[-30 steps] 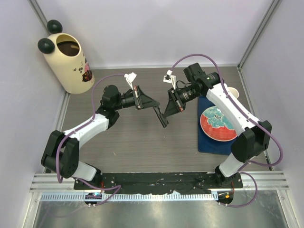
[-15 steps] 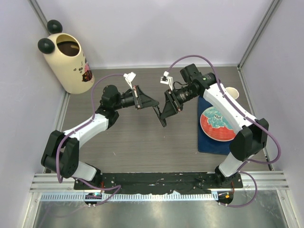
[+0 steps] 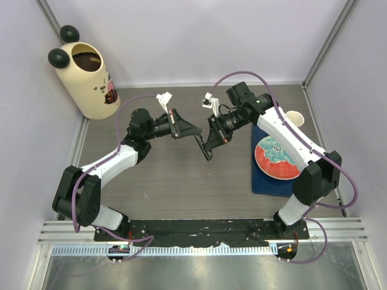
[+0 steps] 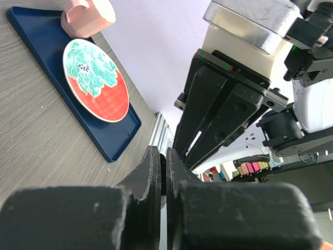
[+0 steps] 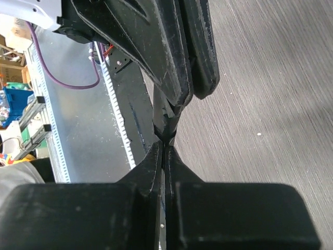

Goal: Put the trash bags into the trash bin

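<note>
Both arms are meeting mid-table: the left gripper [image 3: 199,135] and right gripper [image 3: 208,151] are both pinching fully closed, tips almost touching. A folded black trash bag is showing between the black fingers, so a hold looks likely. The trash bin [image 3: 91,78] is standing well apart, in the far-left corner. Advisable: confirm the grip before carrying to the bin mouth.

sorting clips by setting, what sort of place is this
Probably a robotics lab test cell: white panels on metal posts enclose the table, two arms are bolted at its near edge, and a cartoon trash bin and plate look staged.
</note>
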Controlling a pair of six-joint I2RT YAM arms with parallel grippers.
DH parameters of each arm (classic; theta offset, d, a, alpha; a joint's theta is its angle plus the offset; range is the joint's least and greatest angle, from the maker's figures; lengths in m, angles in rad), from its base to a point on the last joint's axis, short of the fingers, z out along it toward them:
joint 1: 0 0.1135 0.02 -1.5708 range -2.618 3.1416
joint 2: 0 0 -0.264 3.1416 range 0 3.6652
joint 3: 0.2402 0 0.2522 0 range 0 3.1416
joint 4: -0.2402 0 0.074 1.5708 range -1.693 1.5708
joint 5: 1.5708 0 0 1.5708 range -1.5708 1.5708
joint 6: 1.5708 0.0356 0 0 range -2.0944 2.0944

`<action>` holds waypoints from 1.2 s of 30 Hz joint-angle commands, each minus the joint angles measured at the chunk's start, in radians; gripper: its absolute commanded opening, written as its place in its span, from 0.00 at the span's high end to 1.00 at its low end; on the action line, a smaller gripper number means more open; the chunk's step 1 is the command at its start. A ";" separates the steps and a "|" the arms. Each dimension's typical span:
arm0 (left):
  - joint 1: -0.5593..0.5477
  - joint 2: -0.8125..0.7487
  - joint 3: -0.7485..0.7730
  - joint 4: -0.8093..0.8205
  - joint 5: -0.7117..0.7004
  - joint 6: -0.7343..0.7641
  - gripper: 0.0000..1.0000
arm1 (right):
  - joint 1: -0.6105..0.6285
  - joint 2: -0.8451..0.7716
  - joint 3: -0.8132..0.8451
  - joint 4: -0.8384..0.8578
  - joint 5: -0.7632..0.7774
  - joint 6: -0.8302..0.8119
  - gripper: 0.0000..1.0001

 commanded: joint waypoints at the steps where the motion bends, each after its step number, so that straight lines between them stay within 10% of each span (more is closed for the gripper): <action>1: 0.020 -0.020 -0.022 -0.011 -0.015 0.030 1.00 | 0.005 -0.059 0.031 0.007 0.094 -0.007 0.97; 6: 0.032 -0.037 -0.058 -0.084 -0.037 0.047 1.00 | 0.006 -0.066 0.047 0.000 0.121 -0.014 0.80; 8: 0.032 -0.038 -0.064 -0.087 -0.043 0.046 1.00 | 0.007 -0.066 0.045 0.008 0.118 -0.016 0.98; 16: 0.035 -0.035 -0.055 -0.060 -0.043 0.026 1.00 | 0.007 -0.040 0.047 0.022 0.050 -0.004 0.97; 19: 0.034 -0.040 -0.055 -0.040 -0.040 0.007 1.00 | 0.007 -0.029 0.036 0.026 0.035 0.015 0.25; 21: 0.032 -0.041 -0.052 -0.040 -0.038 -0.002 1.00 | 0.010 -0.020 0.015 0.054 0.026 0.044 0.11; 26: 0.034 -0.035 -0.041 -0.040 -0.043 -0.011 1.00 | 0.036 0.010 0.008 0.069 0.010 0.052 0.15; 36: 0.034 -0.031 -0.032 -0.037 -0.051 -0.023 1.00 | 0.068 0.030 0.007 0.068 0.039 0.038 0.63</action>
